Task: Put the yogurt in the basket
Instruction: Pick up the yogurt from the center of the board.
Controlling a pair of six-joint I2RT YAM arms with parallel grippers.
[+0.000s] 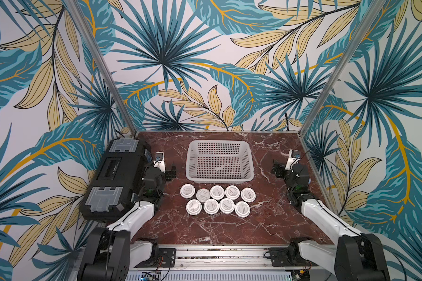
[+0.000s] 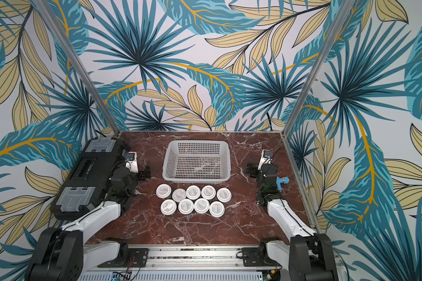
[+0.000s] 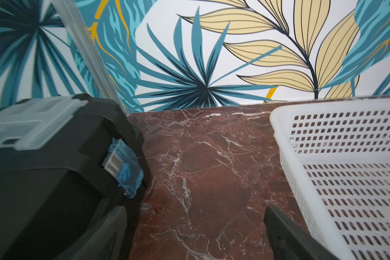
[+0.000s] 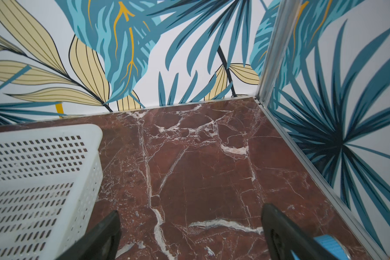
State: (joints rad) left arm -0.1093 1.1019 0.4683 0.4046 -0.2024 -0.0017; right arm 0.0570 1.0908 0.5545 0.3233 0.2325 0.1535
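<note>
Red-brown marble counter (image 1: pixel 266 219): carries everything.
Yogurt cups (image 1: pixel 217 192): nine, upright at the counter's middle, lids up, packed close in two rows running 9-to-3, five far and four near; none in the basket yet.
Basket (image 1: pixel 219 178): one, empty, just at 12 o'clock of the cups, long axis also 9-to-3.
Left tool (image 1: pixel 170 171): jaws spread, holding nothing; its end cup lies toward 4 o'clock.
Right tool (image 1: pixel 277 170): jaws spread, holding nothing; its end cup lies toward 8 o'clock.
Nearer arm: left, by a little, I judge.
Black case (image 1: pixel 115 175): one, at 9 o'clock beside the left arm.
</note>
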